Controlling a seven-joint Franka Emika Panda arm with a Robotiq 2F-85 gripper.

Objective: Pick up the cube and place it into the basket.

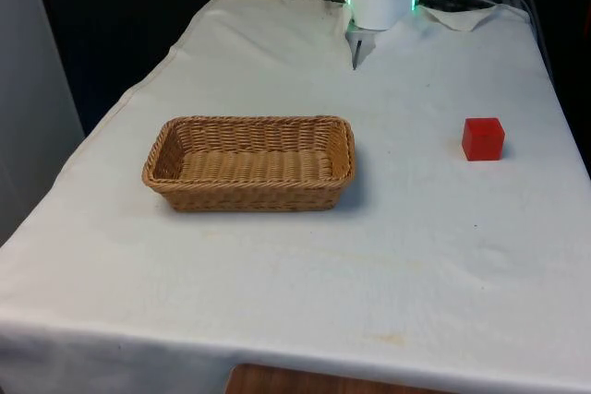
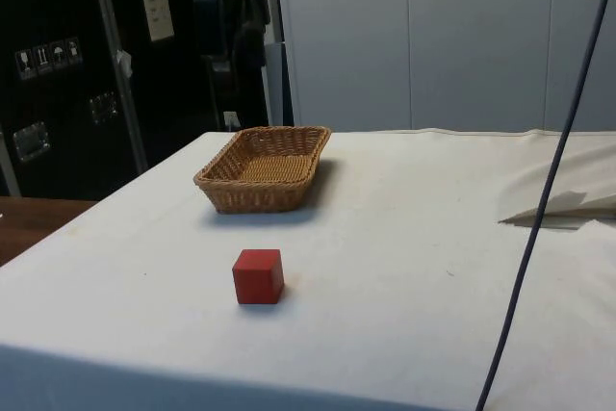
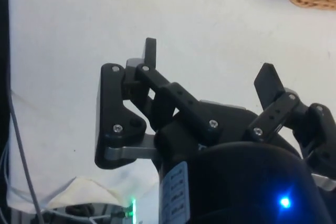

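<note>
Gripper: black 2-finger gripper (image 3: 207, 61) hung above the white cloth-covered table (image 1: 406, 228), fingers spread wide, holding nothing | Cube: small red cube (image 1: 483, 138) sat on the cloth at the front view's right, well apart from the basket | Basket: rectangular woven wicker basket (image 1: 249, 162) stood upright left of centre.

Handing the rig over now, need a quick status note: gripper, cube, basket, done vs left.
Gripper: open, holding nothing, up above the cloth, away from both things.
Cube: red, sits on the table toward the front view's right, untouched.
Basket: wicker, toward the front view's left, apart from the cube, nothing in it.
Done: nothing yet.
Left: move to the cube, grasp it, lift it, carry it over the basket, release it inside.
</note>
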